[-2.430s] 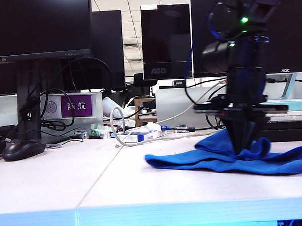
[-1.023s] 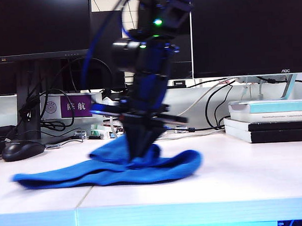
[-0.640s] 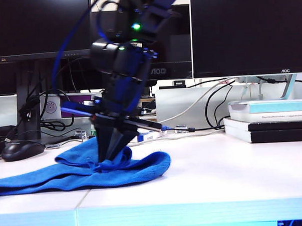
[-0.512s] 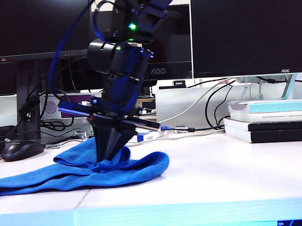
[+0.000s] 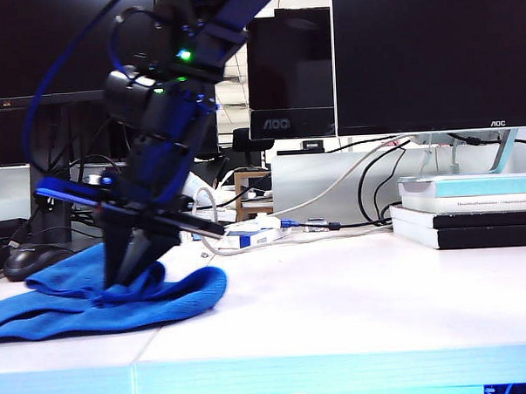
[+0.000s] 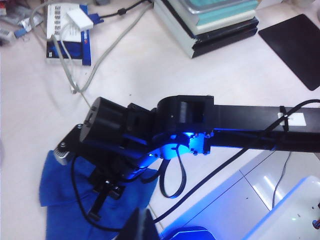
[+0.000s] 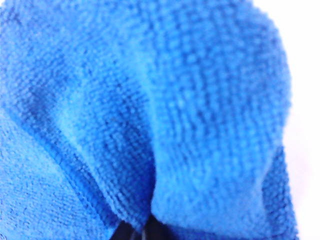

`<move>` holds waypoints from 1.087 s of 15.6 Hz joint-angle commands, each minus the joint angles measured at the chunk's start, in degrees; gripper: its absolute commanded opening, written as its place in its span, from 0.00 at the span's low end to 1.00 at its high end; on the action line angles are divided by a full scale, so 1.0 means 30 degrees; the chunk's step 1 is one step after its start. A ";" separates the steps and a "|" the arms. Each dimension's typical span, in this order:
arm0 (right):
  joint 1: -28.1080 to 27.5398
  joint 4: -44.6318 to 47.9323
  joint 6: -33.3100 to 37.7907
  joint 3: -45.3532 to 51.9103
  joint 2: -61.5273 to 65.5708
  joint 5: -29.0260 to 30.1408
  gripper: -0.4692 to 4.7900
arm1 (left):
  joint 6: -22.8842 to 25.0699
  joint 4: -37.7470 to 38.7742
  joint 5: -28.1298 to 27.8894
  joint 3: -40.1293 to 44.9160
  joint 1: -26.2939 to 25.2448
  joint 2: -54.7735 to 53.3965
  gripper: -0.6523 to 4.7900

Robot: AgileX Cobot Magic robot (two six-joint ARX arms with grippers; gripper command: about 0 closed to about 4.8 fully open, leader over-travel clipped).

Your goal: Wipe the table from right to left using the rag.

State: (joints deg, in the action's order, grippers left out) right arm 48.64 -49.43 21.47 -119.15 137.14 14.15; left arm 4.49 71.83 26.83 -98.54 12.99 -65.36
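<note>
I have the right gripper point(image 5: 118, 286) clenched on the rag point(image 5: 93, 296), pinching a raised fold near the cloth's middle so the rest of the blue fabric trails flat on the table point(image 5: 338, 307) and does the wiping. In the exterior view the arm leans across from the right and the gripper points down at the far left of the desk, past the seam point(image 5: 135, 364) between the two panels, with the rag's left end running out of frame at the left edge. The right wrist view is filled with blue pile point(image 7: 150, 110), and only a sliver of dark fingertip shows at its lower margin, which agrees with a tight pinch. The left gripper is not visible in the exterior view; its wrist camera merely looks down on the right arm point(image 6: 200, 125) and the rag point(image 6: 60, 200) beneath it, so that arm is held clear as an observer. Behind the rag sits the black mouse point(image 5: 30, 258), close to the cloth; I judge it the main hazard if the stroke goes further left. The books point(image 5: 464, 206) lie well apart at the right. I judge the pass nearly complete.
</note>
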 commanded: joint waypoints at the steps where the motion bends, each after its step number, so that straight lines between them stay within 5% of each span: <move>1: 0.0466 0.0102 0.0291 -0.0488 0.0736 0.0051 0.08 | 0.0080 -0.0022 0.0051 -0.0102 -0.0015 0.0051 0.11; 17: 0.1872 0.1872 0.1355 -0.3738 0.2412 0.0423 0.08 | 0.0109 0.0488 -0.0437 -0.0109 -0.0022 0.0058 0.11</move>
State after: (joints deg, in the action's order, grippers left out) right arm 54.06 -45.21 25.23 -130.32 144.51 15.16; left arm 4.49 73.41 26.52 -98.54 12.97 -65.36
